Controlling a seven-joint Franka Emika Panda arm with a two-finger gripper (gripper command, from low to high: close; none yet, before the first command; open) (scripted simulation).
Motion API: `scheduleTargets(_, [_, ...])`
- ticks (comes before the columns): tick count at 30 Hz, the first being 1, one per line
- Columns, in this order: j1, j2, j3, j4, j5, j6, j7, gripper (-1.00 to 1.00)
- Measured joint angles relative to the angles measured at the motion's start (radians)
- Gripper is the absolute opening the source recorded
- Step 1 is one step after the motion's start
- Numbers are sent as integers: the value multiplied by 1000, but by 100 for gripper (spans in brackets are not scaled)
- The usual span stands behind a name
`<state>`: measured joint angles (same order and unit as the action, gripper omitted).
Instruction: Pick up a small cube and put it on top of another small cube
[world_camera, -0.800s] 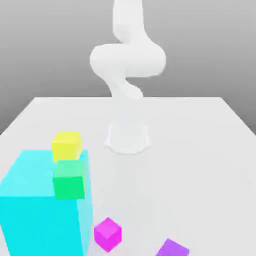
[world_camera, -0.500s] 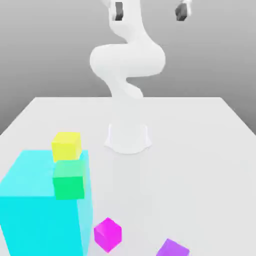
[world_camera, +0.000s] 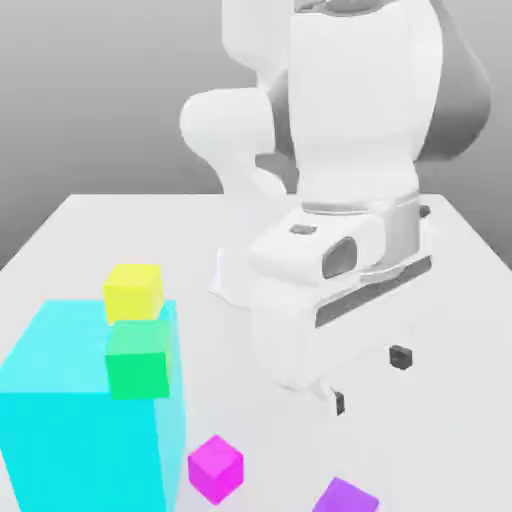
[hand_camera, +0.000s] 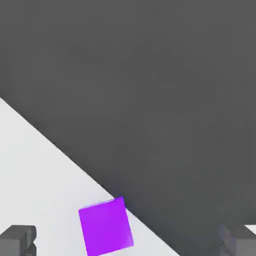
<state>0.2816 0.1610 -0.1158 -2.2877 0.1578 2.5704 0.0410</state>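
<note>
The arm (world_camera: 350, 150) looks like smooth white plastic with a soft sheen. The purple cube (hand_camera: 106, 226) and the table (world_camera: 90, 235) look plain, matt and untextured.

The exterior view stands off the near edge of the flat white bench (world_camera: 90, 230), raised a little and looking across it toward the white robot arm (world_camera: 250, 130) and the grey backdrop; the arm's hand hangs close before the lens. The hand view rides on the hand and looks steeply down past the wide-spread pincer (hand_camera: 128, 242) at the bench edge. Both views share the small plain purple cube (world_camera: 346, 497) (hand_camera: 106, 226) near that edge.
</note>
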Motion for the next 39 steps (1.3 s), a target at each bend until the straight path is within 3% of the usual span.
scheduleTargets(5, [12,168,7,1,-64,61,-73,0])
scheduleTargets(9, [-2,312,27,25,-56,164,-99,0])
scheduleTargets(10, [-5,339,32,30,-52,185,-103,-100])
scheduleTargets(17, [-5,341,32,30,-51,184,-103,-100])
scheduleTargets(27, [7,58,-43,-27,-73,-36,52,-100])
scheduleTargets(39, [-149,-371,-116,-103,-263,-354,481,-100])
